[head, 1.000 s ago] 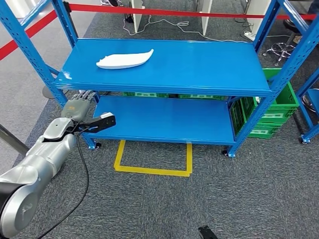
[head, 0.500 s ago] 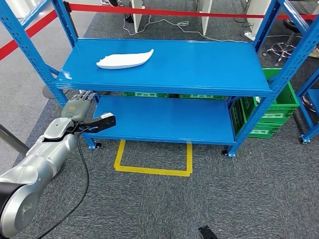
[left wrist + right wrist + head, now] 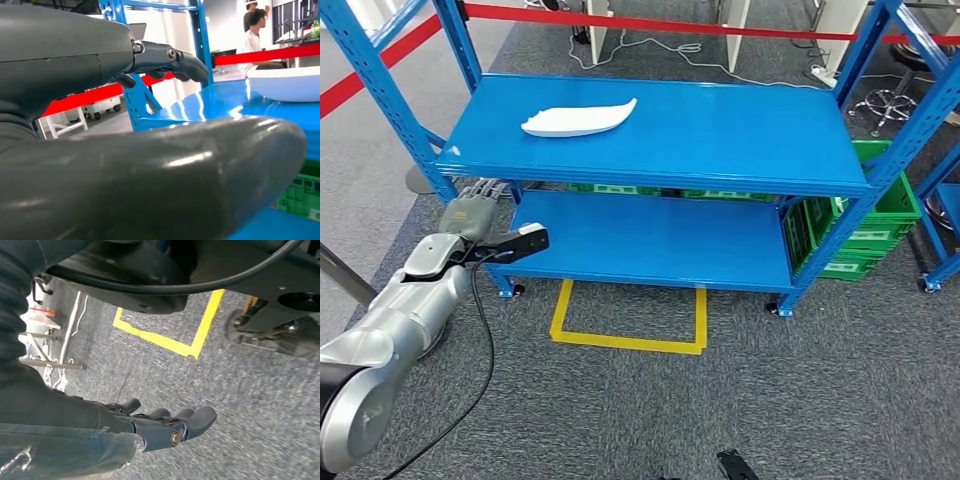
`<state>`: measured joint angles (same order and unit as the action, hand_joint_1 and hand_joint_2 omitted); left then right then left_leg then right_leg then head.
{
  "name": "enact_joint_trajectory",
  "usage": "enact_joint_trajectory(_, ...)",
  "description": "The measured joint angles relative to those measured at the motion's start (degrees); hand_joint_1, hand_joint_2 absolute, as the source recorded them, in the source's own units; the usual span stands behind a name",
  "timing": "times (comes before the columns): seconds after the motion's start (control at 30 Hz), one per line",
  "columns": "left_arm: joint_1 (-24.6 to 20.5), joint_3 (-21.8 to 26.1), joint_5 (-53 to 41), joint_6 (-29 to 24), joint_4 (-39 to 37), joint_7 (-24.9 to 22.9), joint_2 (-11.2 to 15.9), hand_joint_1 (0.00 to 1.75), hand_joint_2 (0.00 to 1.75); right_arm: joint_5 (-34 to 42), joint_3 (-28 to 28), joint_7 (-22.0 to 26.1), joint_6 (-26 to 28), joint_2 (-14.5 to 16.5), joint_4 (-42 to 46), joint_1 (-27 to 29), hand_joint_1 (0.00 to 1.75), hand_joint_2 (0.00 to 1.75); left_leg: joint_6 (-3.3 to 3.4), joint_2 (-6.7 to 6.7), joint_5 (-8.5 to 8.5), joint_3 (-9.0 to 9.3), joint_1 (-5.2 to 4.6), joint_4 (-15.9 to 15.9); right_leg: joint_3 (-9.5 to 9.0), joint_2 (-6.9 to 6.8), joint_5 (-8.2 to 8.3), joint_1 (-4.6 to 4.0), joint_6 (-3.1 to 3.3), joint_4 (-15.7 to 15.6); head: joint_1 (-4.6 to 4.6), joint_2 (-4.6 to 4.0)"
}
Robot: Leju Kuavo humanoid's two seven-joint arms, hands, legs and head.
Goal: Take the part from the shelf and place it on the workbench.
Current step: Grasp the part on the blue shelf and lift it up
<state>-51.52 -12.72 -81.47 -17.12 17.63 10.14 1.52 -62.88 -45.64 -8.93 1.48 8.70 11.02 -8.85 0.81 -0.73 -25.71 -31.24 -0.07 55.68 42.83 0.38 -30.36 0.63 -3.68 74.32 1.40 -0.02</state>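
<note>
Reaching toward the shelf's (image 3: pixel 743 150) front-left corner, left hand (image 3: pixel 475 212) is hanging spread and empty, probably staging for the white part (image 3: pixel 578 118); right hand (image 3: pixel 166 425) is dangling loosely spread, empty.

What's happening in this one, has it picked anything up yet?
Not yet. The white part lies untouched on the top level of the blue shelf. The robot's left hand is raised near the shelf's front left corner, fingers apart and holding nothing, below and to the left of the part. The right hand hangs over the grey carpet, empty, with its fingers extended. No workbench is in sight.
</note>
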Motion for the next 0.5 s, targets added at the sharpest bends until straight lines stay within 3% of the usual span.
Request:
enact_joint_trajectory(0.03,0.1,0.0,0.0,0.0,0.0,0.0,0.0,0.00,0.00,0.0,0.0,0.0,0.0,0.0,0.0,-0.1,0.00,1.75,-0.14,-0.09,-0.16,0.17,0.07,0.0,0.01,-0.02,1.02,0.04,-0.07,-0.2,0.02,0.00)
enact_joint_trajectory(0.13,0.1,-0.1,0.0,0.1,0.0,0.0,-0.1,0.00,0.00,-0.1,0.0,-0.1,0.0,0.1,0.0,0.2,0.00,1.75,-1.05,-0.39,-1.08,0.93,0.34,0.4,-4.29,0.04,6.75,0.15,-0.32,-9.9,0.04,0.00)
enact_joint_trajectory(0.2,-0.1,-0.1,0.0,0.1,0.0,0.0,0.0,0.00,0.00,-0.1,0.0,-0.1,0.0,0.2,-0.1,0.4,0.00,1.75,-1.74,-0.45,-1.46,0.64,0.27,0.8,-6.21,0.23,7.12,0.07,0.25,-13.9,0.02,0.00)
enact_joint_trajectory(0.33,0.0,-0.2,-0.1,0.1,0.0,0.0,-0.1,0.00,0.00,-0.1,0.0,-0.1,0.0,0.3,-0.1,0.4,0.00,1.75,-2.72,-0.27,-2.10,-0.31,0.24,1.9,-6.35,0.50,6.21,0.07,2.11,-14.5,-0.27,0.00)
enact_joint_trajectory(0.4,-0.1,-0.3,-0.1,0.1,0.0,0.0,-0.1,0.00,0.00,-0.1,0.0,-0.1,0.0,0.3,-0.1,0.4,0.00,1.75,-3.26,-0.06,-4.40,-3.04,0.29,7.0,-6.61,0.43,5.99,0.23,2.74,-14.7,-0.43,0.00)
enact_joint_trajectory(0.47,0.1,-0.4,-0.1,0.1,0.0,0.0,-0.1,0.00,0.00,-0.1,0.0,-0.1,0.0,0.3,-0.1,0.5,0.00,1.75,-3.56,0.00,-6.96,-7.88,0.36,15.0,-6.77,0.37,5.78,0.25,3.10,-14.7,-0.53,0.00)
enact_joint_trajectory(0.5,0.2,-0.4,-0.1,0.1,0.0,0.0,0.0,0.00,0.00,-0.1,0.0,-0.1,0.0,0.2,-0.1,0.5,0.00,1.75,-3.59,0.01,-7.16,-9.80,0.39,17.6,-6.91,0.36,5.67,0.25,3.15,-14.7,-0.54,0.00)
